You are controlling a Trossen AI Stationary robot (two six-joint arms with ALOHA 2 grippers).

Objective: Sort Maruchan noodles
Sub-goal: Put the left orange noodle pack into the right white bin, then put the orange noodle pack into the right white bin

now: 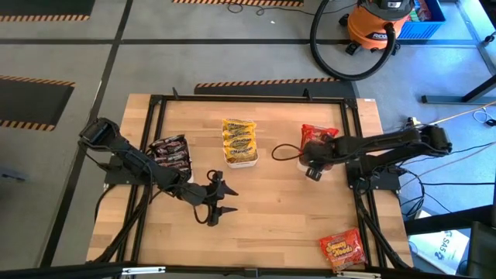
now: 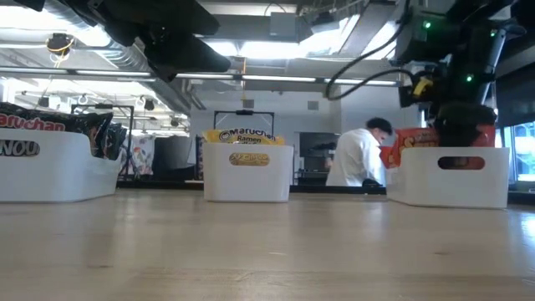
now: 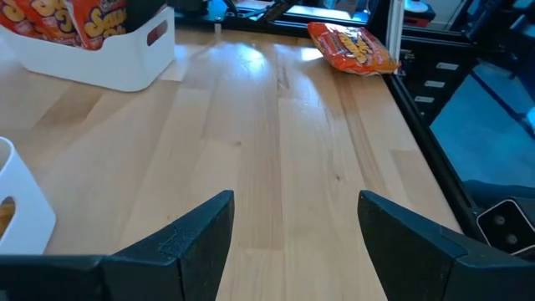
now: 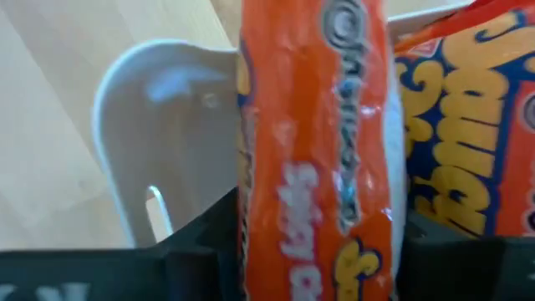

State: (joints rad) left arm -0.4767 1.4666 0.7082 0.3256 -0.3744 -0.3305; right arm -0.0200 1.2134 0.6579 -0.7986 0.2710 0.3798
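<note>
While my right arm reaches in over the wooden table (image 1: 271, 201), its gripper (image 4: 313, 242) hangs in the right white tray (image 4: 142, 125), a red-orange packet (image 4: 313, 150) standing on edge between the fingers; whether they clamp it or have slackened, I cannot tell. More red-orange packets (image 4: 468, 125) lean just beside it in the same tray. Middle white tray (image 2: 248, 171) holds the yellow packets (image 1: 239, 138). Left white tray (image 2: 50, 163) holds the dark packets (image 1: 170, 151). My left gripper (image 3: 292, 242) hovers over bare wood near the table's middle, fingers spread wide, nothing between them. One loose red-orange packet (image 1: 342, 249) lies flat at the table's near right corner, well apart from the trays.
</note>
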